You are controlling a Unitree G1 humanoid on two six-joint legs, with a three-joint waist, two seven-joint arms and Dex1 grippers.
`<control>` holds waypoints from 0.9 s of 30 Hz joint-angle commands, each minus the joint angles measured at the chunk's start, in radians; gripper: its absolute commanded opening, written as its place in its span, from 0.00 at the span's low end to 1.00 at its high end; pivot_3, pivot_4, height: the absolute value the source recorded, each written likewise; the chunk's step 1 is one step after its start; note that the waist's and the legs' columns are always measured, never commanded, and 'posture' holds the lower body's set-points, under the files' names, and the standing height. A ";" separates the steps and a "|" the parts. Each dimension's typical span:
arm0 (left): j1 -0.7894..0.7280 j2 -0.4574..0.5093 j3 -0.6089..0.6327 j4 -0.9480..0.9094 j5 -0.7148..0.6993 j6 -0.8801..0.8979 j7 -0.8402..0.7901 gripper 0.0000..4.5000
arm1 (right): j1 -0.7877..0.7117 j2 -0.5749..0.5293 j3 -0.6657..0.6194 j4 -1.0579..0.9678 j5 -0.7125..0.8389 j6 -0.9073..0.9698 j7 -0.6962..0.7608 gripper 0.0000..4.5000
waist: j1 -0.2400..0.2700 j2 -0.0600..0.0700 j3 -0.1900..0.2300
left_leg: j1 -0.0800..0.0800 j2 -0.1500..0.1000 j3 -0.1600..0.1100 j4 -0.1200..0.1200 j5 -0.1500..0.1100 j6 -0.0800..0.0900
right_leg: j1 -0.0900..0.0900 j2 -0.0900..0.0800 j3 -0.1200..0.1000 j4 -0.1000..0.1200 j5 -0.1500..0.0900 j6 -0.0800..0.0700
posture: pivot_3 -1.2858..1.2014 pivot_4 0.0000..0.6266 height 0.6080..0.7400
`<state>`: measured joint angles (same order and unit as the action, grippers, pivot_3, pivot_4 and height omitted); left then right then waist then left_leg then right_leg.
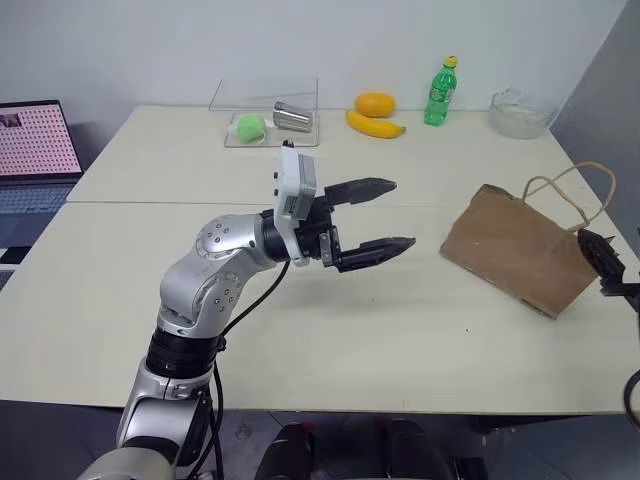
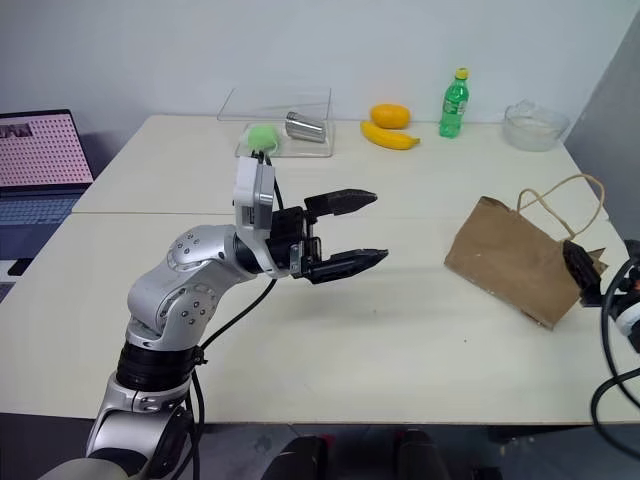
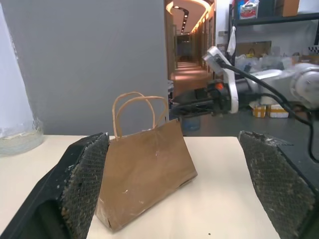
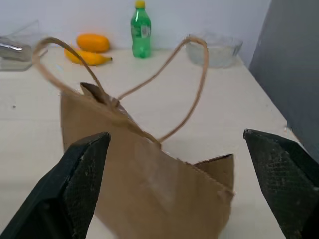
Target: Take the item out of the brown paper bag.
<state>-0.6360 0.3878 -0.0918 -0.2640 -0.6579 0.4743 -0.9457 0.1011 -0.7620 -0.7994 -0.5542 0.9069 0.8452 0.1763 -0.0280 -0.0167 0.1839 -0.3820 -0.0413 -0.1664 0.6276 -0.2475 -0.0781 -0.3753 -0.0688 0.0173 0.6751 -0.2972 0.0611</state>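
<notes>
The brown paper bag (image 1: 520, 250) sits creased on the right part of the table (image 1: 330, 330), its loop handles (image 1: 570, 190) turned toward the right edge. The item is hidden. My left gripper (image 1: 404, 213) hovers open over the table's middle, pointing at the bag from a short way off, and the left wrist view shows the bag (image 3: 144, 169) between its fingers (image 3: 82, 184). My right gripper (image 1: 605, 262) is at the table's right edge, just by the bag's handle end. It is open, with the bag's top (image 4: 149, 184) and handles in front of its fingers (image 4: 279, 184).
Along the far edge stand a green soda bottle (image 1: 440, 92), a banana (image 1: 375, 125), an orange fruit (image 1: 375, 103) and a glass bowl (image 1: 522, 112). A clear tray (image 1: 265, 120) holds a green ball and a metal cup. A laptop (image 1: 35, 150) sits at the left.
</notes>
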 commanded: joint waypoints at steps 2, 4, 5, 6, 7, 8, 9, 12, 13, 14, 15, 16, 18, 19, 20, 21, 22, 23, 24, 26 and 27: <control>0.008 0.015 0.020 -0.036 0.001 -0.013 -0.003 0.98 | -0.015 -0.078 -0.070 0.070 0.119 0.101 0.066 1.00 | 0.000 0.000 0.000 | 0.000 0.000 0.000 0.000 0.000 0.000 | 0.000 0.000 0.000 0.000 0.000 0.000 | 0.52 0.24 1.00; 0.009 0.024 0.027 -0.044 -0.001 -0.010 0.000 0.98 | -0.011 -0.104 -0.072 0.095 0.135 0.126 0.092 1.00 | 0.000 0.000 0.000 | 0.000 0.000 0.001 0.000 0.000 0.000 | 0.000 0.000 0.001 0.000 0.000 0.000 | 0.52 0.24 1.00; 0.009 0.027 0.029 -0.049 -0.003 -0.007 0.002 0.98 | -0.015 -0.110 -0.073 0.105 0.143 0.133 0.099 1.00 | 0.000 0.000 0.000 | 0.000 0.000 0.001 0.000 0.000 0.000 | 0.000 0.000 0.001 0.000 0.000 0.000 | 0.52 0.24 1.00; 0.009 0.029 0.030 -0.052 -0.006 -0.005 0.005 0.98 | -0.019 -0.112 -0.075 0.112 0.149 0.137 0.101 1.00 | 0.000 0.000 0.000 | 0.000 0.000 0.001 0.000 0.000 0.000 | 0.000 0.000 0.000 0.000 -0.001 0.001 | 0.52 0.24 1.00; 0.009 0.032 0.031 -0.058 -0.009 -0.002 0.007 0.98 | -0.019 -0.122 -0.071 0.118 0.150 0.140 0.118 1.00 | 0.000 0.000 0.000 | 0.000 0.000 0.001 0.001 0.000 0.000 | 0.000 0.000 0.000 0.000 -0.001 0.002 | 0.52 0.24 1.00; 0.010 0.035 0.032 -0.063 -0.012 0.001 0.009 0.98 | -0.022 -0.130 -0.065 0.123 0.142 0.136 0.129 1.00 | 0.000 0.000 0.000 | 0.000 0.000 0.001 0.001 0.000 0.000 | 0.000 0.000 0.000 0.000 -0.001 0.003 | 0.52 0.24 1.00; 0.011 0.036 0.029 -0.069 -0.011 0.002 0.011 0.98 | -0.031 -0.139 -0.048 0.139 0.115 0.120 0.138 1.00 | 0.000 0.000 0.000 | 0.000 0.000 0.001 0.001 0.000 0.000 | 0.000 0.000 0.001 0.000 -0.001 0.004 | 0.52 0.24 1.00; 0.011 0.036 0.021 -0.080 -0.008 0.005 0.015 0.98 | -0.048 -0.161 0.003 0.178 0.046 0.081 0.173 1.00 | -0.001 -0.001 0.000 | 0.000 0.000 0.001 0.001 0.000 0.000 | 0.001 0.000 0.001 -0.001 -0.001 0.005 | 0.52 0.24 1.00; 0.011 0.033 0.015 -0.084 -0.006 0.006 0.018 0.98 | -0.053 -0.171 0.025 0.187 0.029 0.072 0.195 1.00 | -0.001 -0.001 0.000 | 0.000 0.000 0.001 0.001 0.000 0.000 | 0.001 0.000 0.001 -0.001 -0.001 0.005 | 0.52 0.24 1.00; 0.011 0.031 0.010 -0.087 -0.003 0.005 0.019 0.98 | -0.058 -0.185 0.049 0.195 0.005 0.057 0.221 1.00 | -0.001 -0.001 0.000 | 0.000 0.000 0.001 0.001 0.000 0.000 | 0.001 0.000 0.001 -0.001 -0.001 0.005 | 0.52 0.24 1.00; 0.012 0.030 0.007 -0.089 0.000 0.004 0.020 0.98 | -0.061 -0.199 0.071 0.201 -0.017 0.044 0.244 1.00 | -0.001 -0.001 0.000 | 0.000 0.000 0.001 0.001 0.000 0.000 | 0.001 0.000 0.001 -0.001 -0.001 0.005 | 0.52 0.24 1.00; 0.012 0.029 0.005 -0.089 0.002 0.004 0.021 0.98 | -0.066 -0.210 0.090 0.209 -0.035 0.034 0.264 1.00 | -0.001 -0.001 0.000 | 0.000 0.000 0.001 0.001 0.000 0.000 | 0.001 0.000 0.001 -0.001 -0.001 0.005 | 0.52 0.24 1.00; 0.012 0.031 0.001 -0.088 0.006 0.000 0.019 0.98 | -0.080 -0.232 0.129 0.231 -0.069 0.010 0.310 1.00 | -0.001 -0.001 0.001 | 0.000 0.000 0.001 0.001 0.000 0.000 | 0.000 0.000 0.001 -0.001 -0.001 0.005 | 0.52 0.24 1.00; 0.012 0.031 -0.001 -0.086 0.009 -0.003 0.018 0.98 | -0.091 -0.239 0.147 0.248 -0.089 -0.003 0.324 1.00 | -0.001 -0.001 0.001 | 0.000 0.000 0.001 0.001 0.000 0.000 | 0.001 0.000 0.001 -0.002 -0.001 0.005 | 0.52 0.24 1.00; 0.013 0.032 -0.002 -0.085 0.011 -0.005 0.016 0.98 | -0.106 -0.242 0.161 0.266 -0.106 -0.014 0.334 1.00 | -0.001 -0.001 0.001 | 0.000 0.000 0.002 0.001 0.000 0.000 | 0.001 0.000 0.001 -0.002 -0.001 0.005 | 0.52 0.24 1.00; 0.013 0.033 -0.005 -0.083 0.015 -0.010 0.013 0.98 | -0.124 -0.246 0.176 0.288 -0.123 -0.024 0.342 1.00 | -0.001 -0.001 0.001 | 0.000 0.000 0.002 0.001 0.000 0.000 | 0.001 0.000 0.001 -0.002 -0.001 0.005 | 0.52 0.24 1.00; 0.013 0.033 -0.006 -0.082 0.017 -0.013 0.011 0.98 | -0.143 -0.249 0.192 0.312 -0.141 -0.037 0.350 1.00 | -0.001 -0.001 0.001 | 0.000 0.000 0.001 0.001 0.000 0.000 | 0.001 0.000 0.001 -0.002 -0.001 0.005 | 0.52 0.24 1.00; 0.013 0.033 -0.006 -0.080 0.019 -0.015 0.011 0.98 | -0.160 -0.251 0.204 0.332 -0.156 -0.045 0.359 1.00 | -0.001 -0.001 0.001 | 0.000 0.000 0.002 0.001 0.000 0.000 | 0.001 0.000 0.001 -0.002 -0.001 0.005 | 0.52 0.24 1.00; 0.014 0.033 -0.007 -0.079 0.022 -0.017 0.010 0.98 | -0.173 -0.251 0.213 0.347 -0.168 -0.050 0.366 1.00 | -0.001 -0.001 0.001 | 0.000 0.000 0.002 0.001 0.000 0.000 | 0.001 0.000 0.001 -0.002 -0.001 0.005 | 0.52 0.24 1.00; 0.017 0.032 -0.008 -0.075 0.029 -0.025 0.009 0.98 | -0.206 -0.247 0.231 0.380 -0.191 -0.061 0.375 1.00 | -0.001 -0.001 0.001 | 0.000 0.000 0.002 0.001 0.000 0.000 | 0.001 0.000 0.001 -0.002 0.000 0.005 | 0.52 0.24 1.00; 0.019 0.031 -0.009 -0.075 0.031 -0.027 0.009 0.98 | -0.224 -0.242 0.235 0.394 -0.196 -0.064 0.378 1.00 | -0.001 -0.001 0.001 | 0.000 0.000 0.001 0.001 0.000 0.000 | 0.001 0.000 0.001 -0.002 0.000 0.005 | 0.52 0.24 1.00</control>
<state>-0.6150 0.4173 -0.1040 -0.3131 -0.6329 0.4686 -0.9317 -0.0977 -0.9887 -0.5527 -0.1668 0.7244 0.8070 0.5443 -0.0289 -0.0179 0.1848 -0.3822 -0.0412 -0.1648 0.6288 -0.2475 -0.0780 -0.3747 -0.0688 0.0185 0.6730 -0.2975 0.0657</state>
